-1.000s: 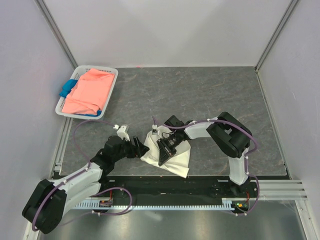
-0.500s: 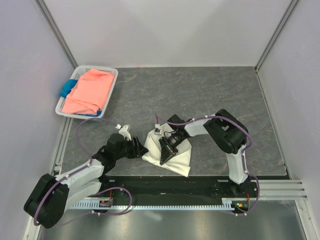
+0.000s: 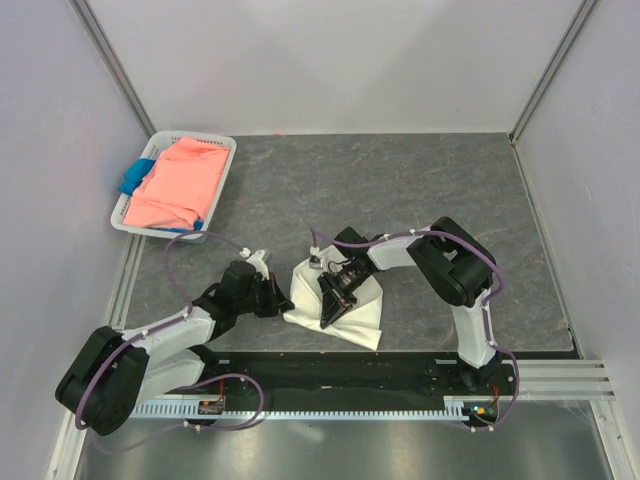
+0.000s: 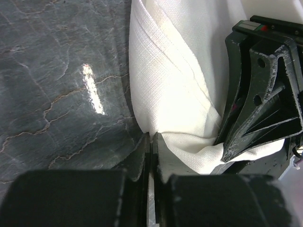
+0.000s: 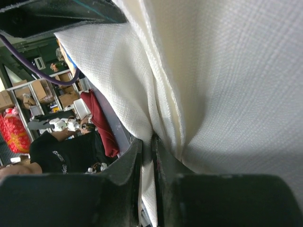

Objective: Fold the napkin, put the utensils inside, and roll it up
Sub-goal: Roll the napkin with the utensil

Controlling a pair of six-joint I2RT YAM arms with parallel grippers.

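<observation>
Grey table (image 3: 420,190); left hand (image 4: 152,138), right hand (image 5: 147,142) pinching napkin (image 3: 366,306).

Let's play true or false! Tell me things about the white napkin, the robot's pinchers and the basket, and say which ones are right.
1. The napkin is white. True.
2. The pink cloth lies on the table. False: it is in the basket.
3. The left gripper and the right gripper both pinch the napkin. True.
4. The napkin lies spread out flat. False: it is folded and bunched up between the grippers.
</observation>
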